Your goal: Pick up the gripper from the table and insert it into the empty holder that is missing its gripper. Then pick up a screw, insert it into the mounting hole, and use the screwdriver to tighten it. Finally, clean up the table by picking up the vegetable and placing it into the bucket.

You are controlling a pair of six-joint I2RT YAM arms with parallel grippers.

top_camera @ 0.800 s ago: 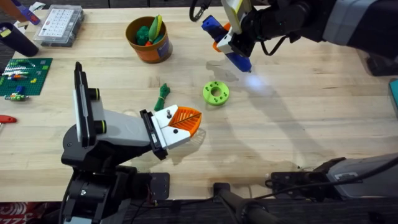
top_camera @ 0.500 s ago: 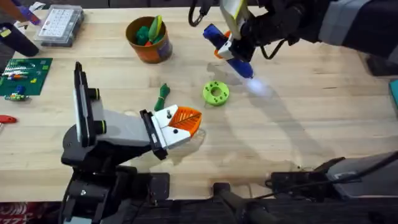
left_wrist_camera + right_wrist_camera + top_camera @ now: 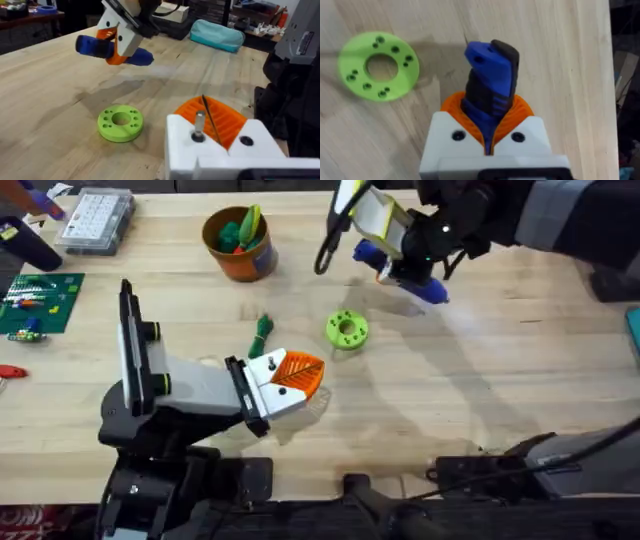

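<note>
My right gripper (image 3: 402, 262) hangs above the far middle of the table (image 3: 500, 370), shut on the blue screwdriver (image 3: 428, 288), which lies nearly level. The right wrist view shows the screwdriver (image 3: 489, 85) clamped between the orange pads (image 3: 520, 112). From the left wrist view the screwdriver (image 3: 95, 46) hovers beyond the lime-green disc (image 3: 120, 122). My left gripper (image 3: 300, 375) rests low near the table's middle, its orange pads (image 3: 227, 117) together, a small pin (image 3: 199, 121) standing in its white mount. The dark-green vegetable (image 3: 262, 332) lies just beyond it. The orange bucket (image 3: 240, 255) stands at the back.
The lime-green disc (image 3: 347, 330) lies between the two grippers. The bucket holds green and yellow toys. A clear parts box (image 3: 95, 220) and a green baseplate (image 3: 38, 302) sit at the far left. A teal pouch (image 3: 220, 36) lies at the right edge.
My right gripper has swung right and turned, tipping the screwdriver from pointing down to nearly level. The bright spot on the table is gone. The left arm has not moved.
</note>
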